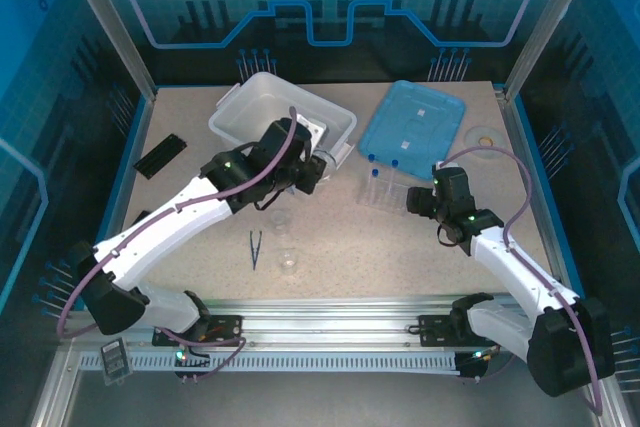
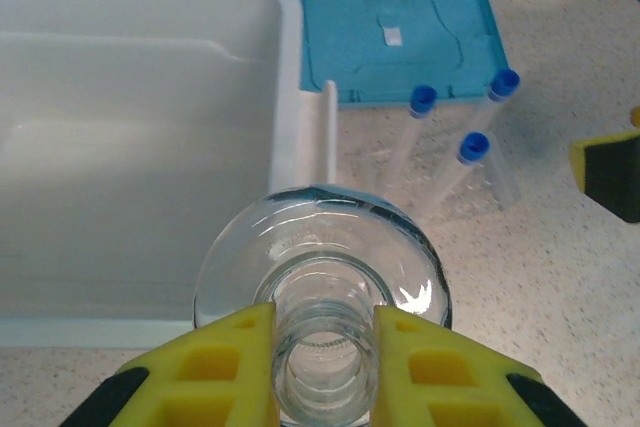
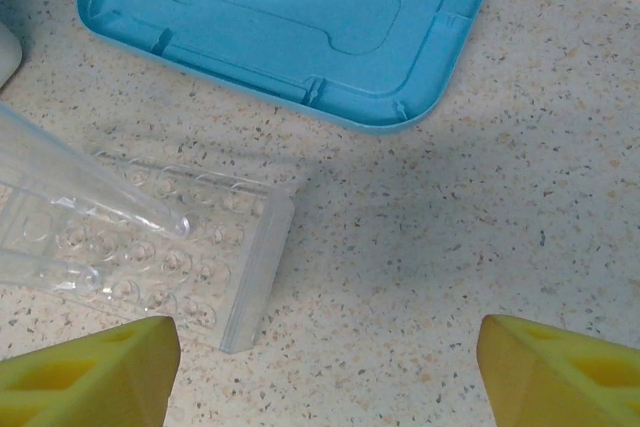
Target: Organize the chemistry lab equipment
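Currently, the white bin (image 1: 283,112) sits left of centre at the back of the table (image 1: 400,257), and the blue lid (image 1: 412,125) lies flat to its right. The left gripper (image 2: 322,347) is clenched on the neck of the flask (image 2: 320,247), just beside the bin's right wall. The right gripper (image 3: 325,367) stands released, nothing between its fingers, near the tube rack (image 3: 150,247). Three blue-capped tubes (image 2: 473,147) stand in that rack. Tweezers (image 1: 255,247) lie near centre. Beside them are seemingly two small beakers (image 1: 290,260), faint from above.

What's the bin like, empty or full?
Empty as far as it shows: the bin has a bare white floor; the flask hides its near corner.
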Motion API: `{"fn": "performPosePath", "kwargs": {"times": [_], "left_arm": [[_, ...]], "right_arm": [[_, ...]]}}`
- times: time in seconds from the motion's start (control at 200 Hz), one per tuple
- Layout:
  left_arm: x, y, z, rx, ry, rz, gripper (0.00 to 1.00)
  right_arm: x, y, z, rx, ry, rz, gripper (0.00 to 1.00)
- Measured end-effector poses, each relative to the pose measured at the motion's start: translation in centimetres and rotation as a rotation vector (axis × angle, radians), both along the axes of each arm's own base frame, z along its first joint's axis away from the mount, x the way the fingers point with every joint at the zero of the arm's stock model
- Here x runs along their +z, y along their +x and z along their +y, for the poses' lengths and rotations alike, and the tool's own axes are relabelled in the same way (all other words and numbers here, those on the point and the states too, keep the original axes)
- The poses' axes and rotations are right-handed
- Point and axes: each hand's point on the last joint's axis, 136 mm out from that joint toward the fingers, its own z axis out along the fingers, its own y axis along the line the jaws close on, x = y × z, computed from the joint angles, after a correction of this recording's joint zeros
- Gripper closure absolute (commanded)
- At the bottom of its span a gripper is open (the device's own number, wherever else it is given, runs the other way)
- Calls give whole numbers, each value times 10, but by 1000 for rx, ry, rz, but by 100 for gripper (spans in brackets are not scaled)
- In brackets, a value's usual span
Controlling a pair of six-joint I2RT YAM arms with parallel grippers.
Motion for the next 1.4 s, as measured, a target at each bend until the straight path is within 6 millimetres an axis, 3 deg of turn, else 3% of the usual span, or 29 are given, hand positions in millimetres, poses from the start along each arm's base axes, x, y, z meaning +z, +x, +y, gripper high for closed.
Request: {"fn": "performPosePath", "kwargs": {"times": [0.195,0.505,0.791,1.061,1.401], "left_arm": [[-2,21,20,52,9,3,85],[-23,57,45,123,53,29,85],[-61,84,51,137,115,80,84],[-82,103,56,151,101,125,84],[-122,119,42,109,93,195,84]], "right_arm": [[-2,1,-2,-11,-8,-14,19],[-1,5,-3,-13,-9,-38,18],[-3,1,-4,-5,-19,-50,18],[3,0,-7,-17,-23,-78,18],[3,0,-8,-20,-25,-80,18]]}}
